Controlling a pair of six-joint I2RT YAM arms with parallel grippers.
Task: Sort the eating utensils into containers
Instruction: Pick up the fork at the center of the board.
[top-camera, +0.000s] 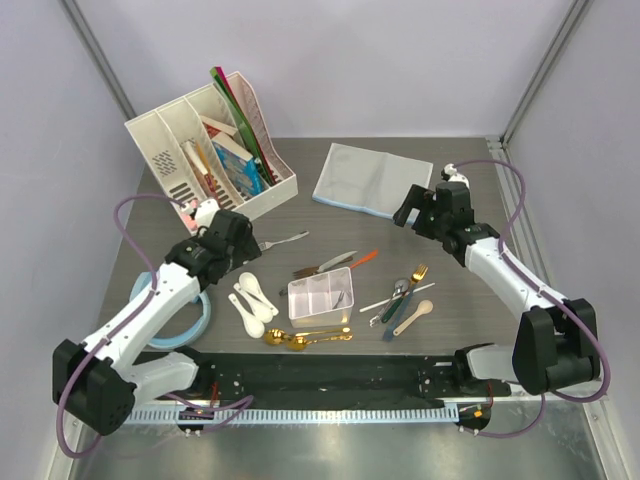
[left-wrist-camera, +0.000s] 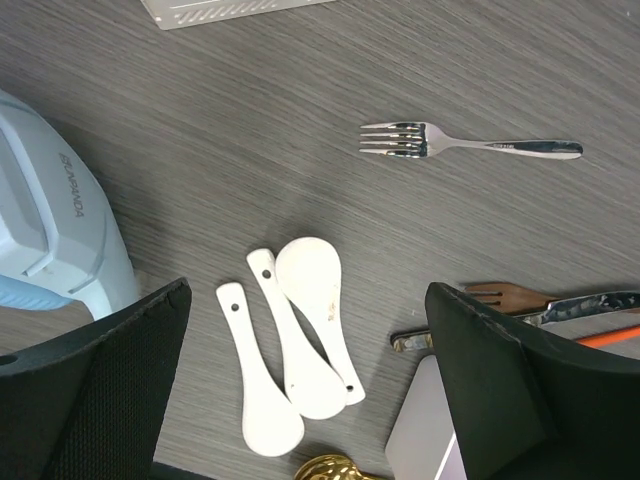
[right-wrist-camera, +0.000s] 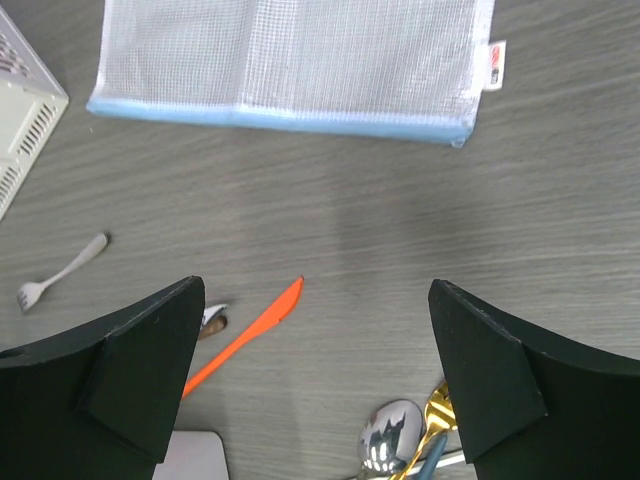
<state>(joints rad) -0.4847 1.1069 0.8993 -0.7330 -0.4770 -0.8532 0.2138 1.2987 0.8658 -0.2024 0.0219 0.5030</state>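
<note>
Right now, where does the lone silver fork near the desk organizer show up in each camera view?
Top external: the silver fork lies left of centre, tines pointing left.
Left wrist: upper right, tines pointing left.
Right wrist: far left edge, small, tines toward the lower left.
Shared landmark: the orange-handled piece, right of the fork in all three views.

Soup spoons (top-camera: 250, 298) lie left of the divided box (top-camera: 305, 302), mixed cutlery (top-camera: 400, 300) right — one piece (top-camera: 342, 297) seemingly inside it.
</note>
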